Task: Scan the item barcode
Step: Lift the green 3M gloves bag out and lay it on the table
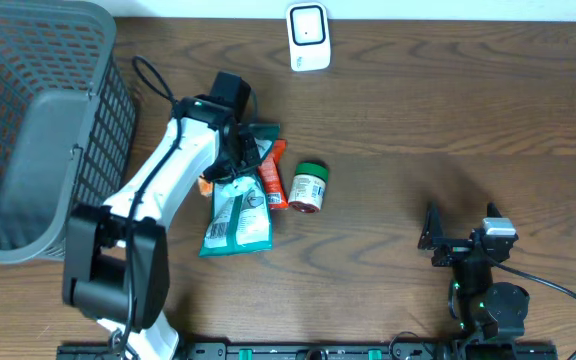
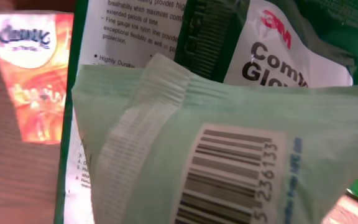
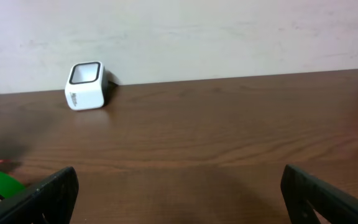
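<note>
1. Overhead. The left arm (image 1: 168, 175) lay stretched across the wooden table (image 1: 418, 100) to a heap of goods left of centre. Its wrist covered the left gripper (image 1: 236, 152), so the fingers were hidden and the grip could not be told from here.
2. Overhead. The heap held a teal glove package (image 1: 238, 225) lying flat. An orange-red packet (image 1: 274, 178) ran along its right edge, with a small green-lidded jar (image 1: 308, 187) just beside that. A scrap of orange showed left of the arm, too little to name.
3. Overhead. The white barcode scanner (image 1: 308, 37) stood at the far edge, well apart from the heap. A grey plastic basket (image 1: 98, 90) sat far left, cut off by the frame.
4. Overhead. The right gripper (image 1: 458, 238) sat front right, well apart from all the goods.
5. Left wrist. A pale green pouch (image 2: 166, 124) filled most of the frame, very close to the lens. Its barcode (image 2: 229, 180) faced the camera and was clipped at the bottom edge. The pouch overlapped the glove package, which was marked "3M". A Kleenex packet (image 2: 33, 74) lay to the left on the table; I could not match it to the overhead. The fingers were out of frame, so I cannot tell whether the pouch was clamped or merely lay beneath.
6. Right wrist. The fingers (image 3: 42, 196) stood in both lower corners, spread wide with nothing between. The scanner stood at the far table edge against the wall (image 3: 229, 31). The jar's lid was clipped and blurred at lower left.
</note>
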Controlling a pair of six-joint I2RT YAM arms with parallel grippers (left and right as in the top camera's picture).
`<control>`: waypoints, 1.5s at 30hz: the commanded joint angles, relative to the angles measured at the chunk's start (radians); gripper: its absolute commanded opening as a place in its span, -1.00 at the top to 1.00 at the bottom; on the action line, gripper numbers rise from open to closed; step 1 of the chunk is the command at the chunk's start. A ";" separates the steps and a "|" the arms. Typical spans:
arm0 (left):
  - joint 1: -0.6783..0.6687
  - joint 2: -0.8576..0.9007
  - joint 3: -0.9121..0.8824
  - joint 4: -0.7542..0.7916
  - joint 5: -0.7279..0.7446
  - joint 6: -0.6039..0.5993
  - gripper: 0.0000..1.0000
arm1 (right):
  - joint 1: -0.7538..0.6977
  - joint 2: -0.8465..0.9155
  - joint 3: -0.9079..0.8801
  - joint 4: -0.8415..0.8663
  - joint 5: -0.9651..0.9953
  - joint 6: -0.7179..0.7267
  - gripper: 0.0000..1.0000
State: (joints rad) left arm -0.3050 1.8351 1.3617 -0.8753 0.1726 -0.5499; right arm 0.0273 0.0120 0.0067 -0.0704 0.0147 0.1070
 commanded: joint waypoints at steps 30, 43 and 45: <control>0.055 -0.397 0.030 -0.036 -0.143 0.191 0.85 | -0.007 -0.003 -0.001 0.052 0.033 0.005 -0.99; 0.183 -0.552 0.030 -0.167 -0.209 0.247 0.80 | -0.007 0.036 0.146 -0.026 -0.138 0.079 -0.98; 0.194 -0.550 0.030 -0.176 -0.216 0.247 0.67 | -0.007 0.121 0.302 -0.141 -0.135 0.079 -0.98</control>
State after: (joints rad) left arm -0.1295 1.2865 1.3701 -1.0401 0.0071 -0.3172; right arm 0.0273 0.0513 0.1070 -0.1318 -0.0971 0.1596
